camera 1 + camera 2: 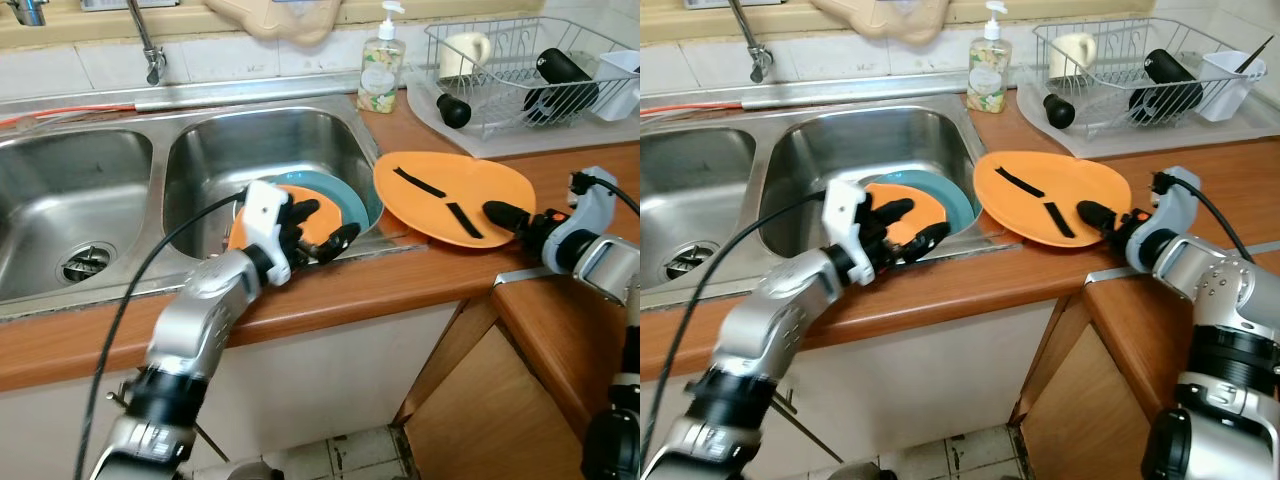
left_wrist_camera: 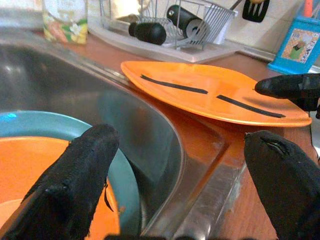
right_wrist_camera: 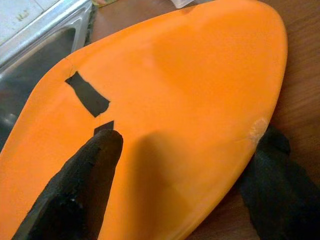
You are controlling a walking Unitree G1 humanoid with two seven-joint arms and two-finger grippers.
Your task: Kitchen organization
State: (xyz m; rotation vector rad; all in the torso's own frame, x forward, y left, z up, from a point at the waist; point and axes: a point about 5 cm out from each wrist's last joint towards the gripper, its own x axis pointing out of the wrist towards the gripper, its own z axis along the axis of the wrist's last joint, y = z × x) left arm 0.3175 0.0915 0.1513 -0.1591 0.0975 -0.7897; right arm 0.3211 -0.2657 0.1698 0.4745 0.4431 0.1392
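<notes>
A large orange plate (image 1: 450,190) with two black tape strips lies on the wooden counter, its left rim resting on the sink's edge. My right gripper (image 1: 505,218) is open and straddles the plate's right rim, with one finger on top and the other below the edge (image 3: 272,165). In the right sink basin (image 1: 230,150) a teal bowl (image 1: 345,195) holds a smaller orange plate (image 1: 300,192). My left gripper (image 1: 322,228) hovers open over that small plate at the basin's front edge, with nothing between its fingers (image 2: 75,185).
A soap bottle (image 1: 380,70) stands behind the sink. Behind the large plate, a wire dish rack (image 1: 530,70) holds a mug, a black bottle and a white cup. The left basin (image 1: 70,200) and the faucet (image 1: 150,50) are at the left. The cabinet doors below are shut.
</notes>
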